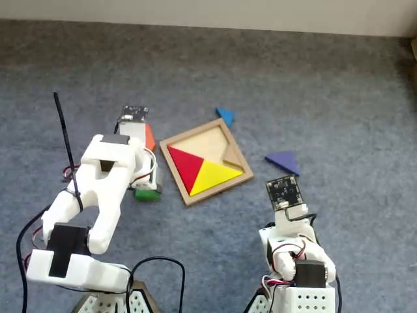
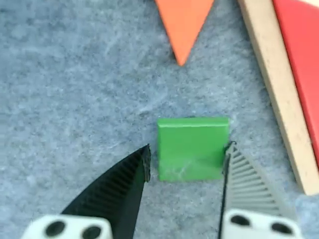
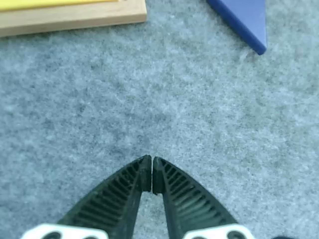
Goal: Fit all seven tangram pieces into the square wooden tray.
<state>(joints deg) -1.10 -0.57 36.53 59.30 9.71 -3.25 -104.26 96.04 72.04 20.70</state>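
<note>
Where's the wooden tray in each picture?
High view: the wooden tray lies in the middle of the carpet.
Left wrist view: its rim runs beside the green square.
Right wrist view: its rim lies near the blue triangle.
Landmarks: red piece links high and left wrist; yellow piece links high and right wrist.

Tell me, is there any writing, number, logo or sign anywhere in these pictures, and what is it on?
There is no text that can be read.
The circuit board on one arm's wrist: any print on it is too small to read.
The second circuit board on the other arm's wrist: the same, unreadable.
The wooden tray, the green square and the orange triangle: plain surfaces, no print.
</note>
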